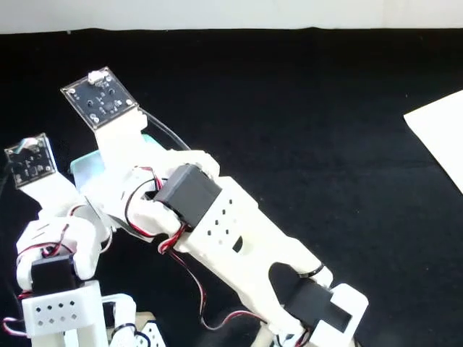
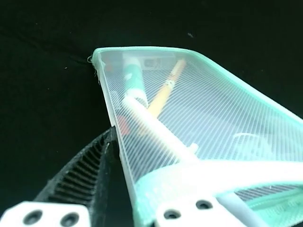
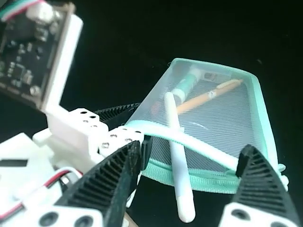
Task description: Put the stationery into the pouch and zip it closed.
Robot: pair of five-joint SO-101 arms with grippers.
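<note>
Black tabletop [image 1: 289, 108] under two white robot arms [image 1: 217, 217], viewed from overhead and from both wrists.

Nearest, at the pouch's open mouth: right gripper [image 3: 191, 144], black ridged jaws spread wide and holding nothing, one on each side of a white pen [image 3: 177, 161] sticking out of that mouth. Likely poised this way to close on the pen's free end and push it fully in.

At one corner of the same mouth: left gripper [image 2: 124, 179], clamped on the wall of the pouch [image 2: 213, 109], one black finger outside, the other within. Seemingly gripped there to steady the pouch and keep its mouth gaping for the other arm.

Pouch itself: mint-green, see-through mesh, unzipped, mostly hidden beneath the arms from overhead. Hard to tell whether resting on the black surface or lifted off it.

Deeper inside, towards the pouch's closed end: an orange pen [image 2: 163, 90] lying aslant and meeting the white pen, and beside it a green-and-white tube-shaped item [image 2: 134, 80], kind unclear.

Well apart from the pouch, at the table's far side: corner of a white sheet of paper [image 1: 441, 137].

By the look of it, most stationery already in, white pen only partway, zipping not yet begun.
</note>
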